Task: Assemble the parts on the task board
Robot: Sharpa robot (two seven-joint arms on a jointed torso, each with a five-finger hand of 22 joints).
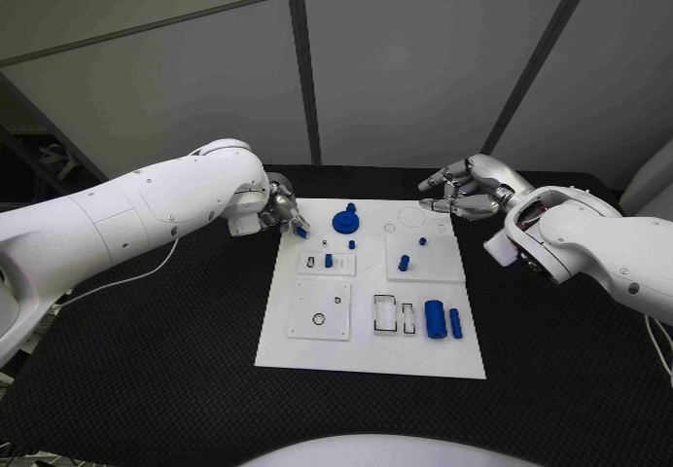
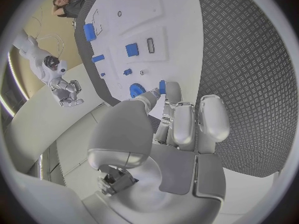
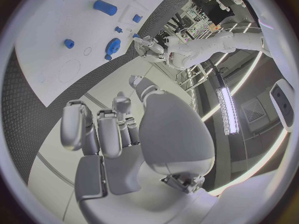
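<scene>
L hand [image 1: 282, 212] sits at far-left corner of task board [image 1: 371, 360], pinching a small blue part [image 1: 301, 232] at its fingertips. Blue gear [image 1: 345, 222] just beside it, to the board's inner side. R hand [image 1: 463, 191] hovers off far-right corner, fingers curled, holding nothing, w/ blue pegs [image 1: 404, 262] nearer the robot.

Two white robot arms ending in silver hands.
Each arm is a run of smooth, glossy white rounded shells; the left arm [image 1: 133, 209] bears small dark screw heads along its upper shell, and a thin pale cable trails beneath it. The right arm [image 1: 610, 248] shows a dark seam where its shells join. The left hand [image 1: 278, 209] and right hand [image 1: 467, 190] are brushed silver metal, with segmented fingers [image 2: 213, 117] capped by rounded pale pads.
</scene>
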